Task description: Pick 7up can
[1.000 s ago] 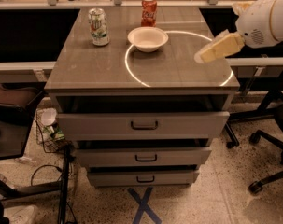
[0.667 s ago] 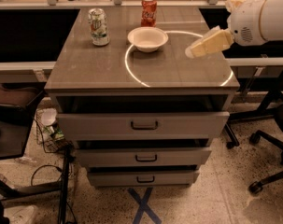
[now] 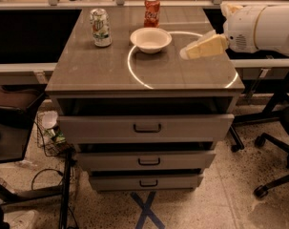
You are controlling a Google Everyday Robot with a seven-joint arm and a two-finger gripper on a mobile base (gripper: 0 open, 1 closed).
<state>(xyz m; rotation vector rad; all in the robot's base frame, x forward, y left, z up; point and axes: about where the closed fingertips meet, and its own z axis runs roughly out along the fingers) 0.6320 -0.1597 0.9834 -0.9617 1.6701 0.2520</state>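
The 7up can [image 3: 100,27] stands upright at the back left of the grey cabinet top [image 3: 106,70]. It is silvery-white with green and red label marks. My gripper [image 3: 187,53] reaches in from the right on a white arm, its cream fingertips over the right part of the top. It is to the right of the bowl and far from the 7up can, with nothing in it that I can see.
A white bowl [image 3: 150,39] sits at the middle back. A red-orange can [image 3: 151,12] stands behind it. The cabinet has three drawers [image 3: 146,128]. Office chair legs [image 3: 273,175] stand at the right, wires and a basket [image 3: 51,132] at the left.
My gripper and arm have moved left over the cabinet top, toward the bowl. The cans and bowl have not moved.
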